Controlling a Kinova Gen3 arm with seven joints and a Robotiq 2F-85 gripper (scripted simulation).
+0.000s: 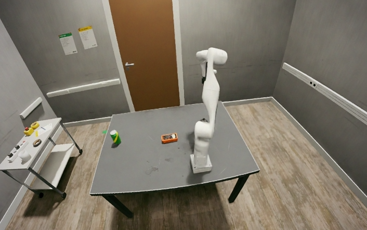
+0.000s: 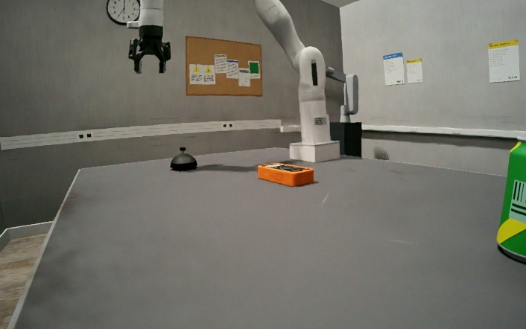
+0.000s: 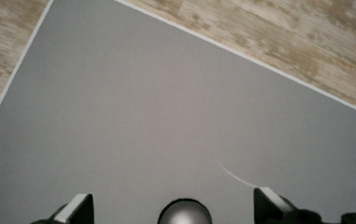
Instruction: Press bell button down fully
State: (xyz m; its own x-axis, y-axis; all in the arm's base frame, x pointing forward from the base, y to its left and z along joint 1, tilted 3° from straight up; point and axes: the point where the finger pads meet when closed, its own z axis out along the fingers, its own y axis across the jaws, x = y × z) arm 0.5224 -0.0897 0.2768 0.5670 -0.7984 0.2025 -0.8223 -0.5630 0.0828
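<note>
The bell (image 2: 183, 161) (image 3: 185, 214) is a small dark dome with a button knob on top. It stands on the grey table (image 1: 140, 162) (image 2: 232, 251) (image 3: 150, 100) near the far edge in the exterior view. In the top view the arm mostly hides it. My gripper (image 2: 150, 69) (image 3: 174, 208) is open and empty. It points straight down, high above the table and a little to the side of the bell in the exterior view. In the wrist view the bell sits at the bottom edge between the two fingertips.
An orange flat device (image 1: 169, 137) (image 2: 285, 173) lies mid-table, to the right of the bell in the exterior view. A green can (image 1: 115, 136) (image 2: 514, 201) stands near the table's other side. The arm's base (image 1: 200, 162) (image 2: 314, 149) is on the table. A cart (image 1: 29, 146) stands on the floor.
</note>
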